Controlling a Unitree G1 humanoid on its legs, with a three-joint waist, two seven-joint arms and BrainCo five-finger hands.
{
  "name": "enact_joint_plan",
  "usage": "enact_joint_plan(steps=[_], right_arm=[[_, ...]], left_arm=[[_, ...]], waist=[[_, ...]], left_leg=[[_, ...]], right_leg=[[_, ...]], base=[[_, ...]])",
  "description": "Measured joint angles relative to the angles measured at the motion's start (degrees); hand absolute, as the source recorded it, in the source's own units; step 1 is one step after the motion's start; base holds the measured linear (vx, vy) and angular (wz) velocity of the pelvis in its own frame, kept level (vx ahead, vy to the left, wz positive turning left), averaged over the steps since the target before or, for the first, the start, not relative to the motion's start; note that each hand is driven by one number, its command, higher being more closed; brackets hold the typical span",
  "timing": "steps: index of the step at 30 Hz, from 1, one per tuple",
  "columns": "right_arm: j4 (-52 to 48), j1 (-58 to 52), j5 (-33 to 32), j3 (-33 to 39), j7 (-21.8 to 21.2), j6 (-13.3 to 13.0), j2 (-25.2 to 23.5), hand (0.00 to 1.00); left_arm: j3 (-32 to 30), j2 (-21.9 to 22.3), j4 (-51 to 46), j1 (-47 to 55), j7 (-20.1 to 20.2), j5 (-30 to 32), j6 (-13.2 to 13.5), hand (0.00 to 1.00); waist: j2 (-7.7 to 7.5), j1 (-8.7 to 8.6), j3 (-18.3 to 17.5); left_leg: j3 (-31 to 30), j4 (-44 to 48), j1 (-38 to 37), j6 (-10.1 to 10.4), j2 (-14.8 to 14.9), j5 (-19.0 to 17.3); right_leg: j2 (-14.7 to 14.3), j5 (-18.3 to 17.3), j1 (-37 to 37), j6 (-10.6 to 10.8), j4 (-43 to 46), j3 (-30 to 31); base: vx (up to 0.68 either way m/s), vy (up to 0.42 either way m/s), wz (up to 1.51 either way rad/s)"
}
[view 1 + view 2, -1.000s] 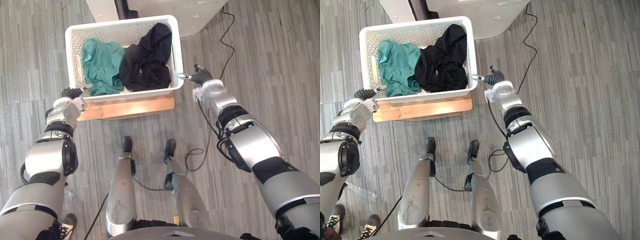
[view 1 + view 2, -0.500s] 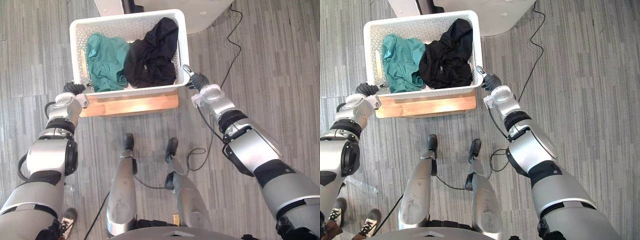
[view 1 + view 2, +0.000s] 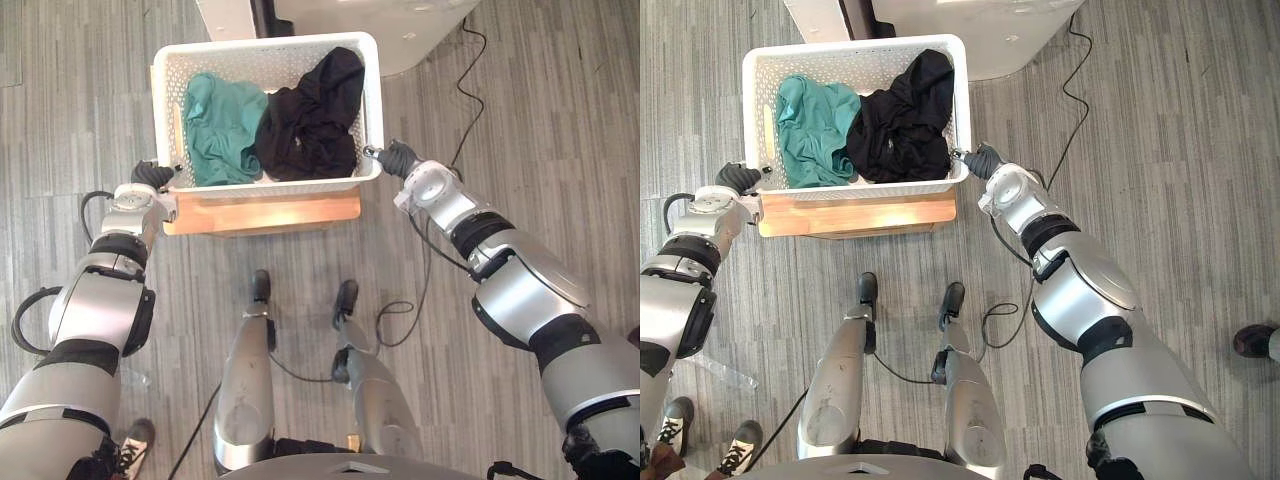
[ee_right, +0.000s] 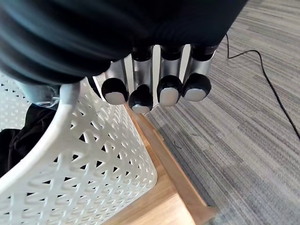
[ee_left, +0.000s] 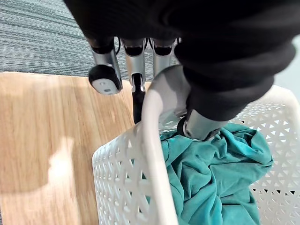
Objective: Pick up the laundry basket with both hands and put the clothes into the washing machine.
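A white perforated laundry basket (image 3: pixel 270 186) rests on a low wooden platform (image 3: pixel 260 212). Inside lie a teal garment (image 3: pixel 220 130) on the left and a black garment (image 3: pixel 310 120) on the right. My left hand (image 3: pixel 150 178) is at the basket's near left corner. In the left wrist view its fingers (image 5: pixel 104 70) curl down outside the rim (image 5: pixel 154 154) and its thumb is inside. My right hand (image 3: pixel 398 157) grips the near right corner, fingers (image 4: pixel 168 89) curled against the outer wall (image 4: pixel 93 154). The white washing machine (image 3: pixel 400 20) stands just behind the basket.
Grey plank floor (image 3: pixel 520 120) surrounds the platform. A person's shoe (image 3: pixel 1255 340) shows at the right edge, and more shoes (image 3: pixel 740 450) at the lower left.
Both hands have curled their fingers on the basket's rim. The camera has shifted a little; the basket still sits on the platform.
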State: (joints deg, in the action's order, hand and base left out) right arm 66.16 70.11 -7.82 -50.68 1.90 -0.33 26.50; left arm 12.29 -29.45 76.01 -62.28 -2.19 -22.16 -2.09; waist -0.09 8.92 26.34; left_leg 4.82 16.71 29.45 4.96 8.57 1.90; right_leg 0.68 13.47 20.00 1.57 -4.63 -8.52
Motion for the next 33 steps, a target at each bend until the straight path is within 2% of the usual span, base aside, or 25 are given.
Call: enact_joint_plan(steps=[4,6,9,11,14,17,19,22,25,29,33], right_arm=[[-0.02,-0.29,1.49,2.49,0.0,-0.12,-0.59,1.0],[0.03,-1.33,1.03,7.28,0.15,-0.06,-1.49,1.0],[0.03,-2.69,0.25,13.04,0.59,0.36,-2.57,1.0],[-0.8,-3.68,-0.99,15.55,1.35,0.61,-2.54,1.0],[-5.87,-7.93,-2.0,18.93,2.57,2.4,-1.23,1.0],[-15.66,-15.36,-2.05,21.93,3.64,3.5,0.07,1.0],[-20.37,-19.36,-2.02,24.07,4.09,4.37,0.06,1.0],[-27.67,-26.6,-1.87,26.85,4.63,5.45,0.63,1.0],[-31.98,-32.04,-1.6,28.97,4.55,5.88,1.38,1.0],[-43.04,-44.07,-0.67,36.93,4.39,6.4,1.16,1.0],[-50.15,-54.04,1.46,43.07,4.26,6.89,0.19,1.0]], left_arm=[[-1.31,0.51,-0.14,-0.02,-0.08,0.01,0.02,1.0],[-3.55,1.31,-0.72,0.1,-0.44,-0.01,-0.02,1.0],[-3.66,1.57,-5.18,2.44,-1.67,-0.1,-0.13,1.0],[-3.1,1.38,-12.47,6.52,-2.76,-0.11,-0.36,1.0],[-2.99,1.06,-26.09,15.25,-4.68,-0.1,-1.43,1.0],[-3.93,-1.05,-41.57,27.48,-5.97,-0.09,-3.05,1.0],[-7.23,-0.55,-49.6,34.1,-6.27,-0.01,-4.11,1.0],[-11.72,2.51,-62.29,45.27,-6.34,-0.01,-4.61,1.0],[-12.26,4.07,-68.94,50.93,-6.36,0.3,-5.59,1.0],[-12.11,7.19,-77.28,58.84,-6.22,1.18,-7.12,1.0],[-12.29,9.54,-81.88,59.6,-4.98,1.33,-7.56,1.0]], waist=[[0.01,0.03,0.0],[0.03,0.22,0.01],[0.04,0.25,0.02],[0.07,0.21,0.04],[0.61,0.12,0.33],[0.77,-0.86,0.42],[0.79,-1.41,0.43],[0.89,-1.58,0.49],[0.95,-2.4,0.52],[0.94,-4.05,0.52],[0.8,-6.17,-0.35]], left_leg=[[-0.17,0.02,0.03,-0.04,-0.15,0.02],[-0.23,0.03,0.08,-0.1,-0.29,0.07],[-0.37,0.1,0.05,-0.24,-0.6,0.1],[-0.36,0.3,-0.03,-0.39,-0.82,0.04],[-0.36,1.78,-0.92,-0.98,-0.97,-1.11],[-0.03,3.96,-2.22,-1.17,-0.82,-3.14],[0.26,4.97,-3.03,-0.87,-0.71,-4.49],[1.5,6.35,-5.06,-1.13,-0.48,-6.37],[1.69,6.36,-7.08,-1.51,-0.76,-7.07],[3.17,6.2,-11.78,-2.12,-1.19,-8.74],[3.94,6.51,-14.9,-1.76,-1.23,-11.12]], right_leg=[[0.04,0.18,-0.06,-0.02,0.0,0.0],[0.14,0.19,-0.05,-0.03,0.0,0.0],[0.37,0.2,-0.21,-0.02,0.0,-0.09],[0.59,0.26,-0.42,0.08,0.01,-0.09],[0.87,0.02,-2.07,0.4,0.0,-0.11],[1.01,-0.43,-4.21,0.97,0.0,0.28],[1.06,-1.07,-5.28,1.35,-0.01,0.65],[1.21,-1.79,-7.31,1.89,-0.01,1.73],[1.58,-2.35,-9.35,1.83,0.01,1.76],[2.16,-3.35,-13.18,2.16,0.26,2.93],[2.19,-5.34,-15.4,2.12,2.02,3.4]], base=[[0.01,-0.006,0.01],[0.01,-0.008,0.02],[0.02,-0.011,0.04],[0.0,0.0,0.0],[0.01,0.012,-0.02],[0.03,0.037,-0.07],[0.03,0.039,-0.08],[0.03,0.035,-0.14],[0.05,0.037,-0.01],[0.07,0.04,-0.12],[0.06,0.035,-0.09]])
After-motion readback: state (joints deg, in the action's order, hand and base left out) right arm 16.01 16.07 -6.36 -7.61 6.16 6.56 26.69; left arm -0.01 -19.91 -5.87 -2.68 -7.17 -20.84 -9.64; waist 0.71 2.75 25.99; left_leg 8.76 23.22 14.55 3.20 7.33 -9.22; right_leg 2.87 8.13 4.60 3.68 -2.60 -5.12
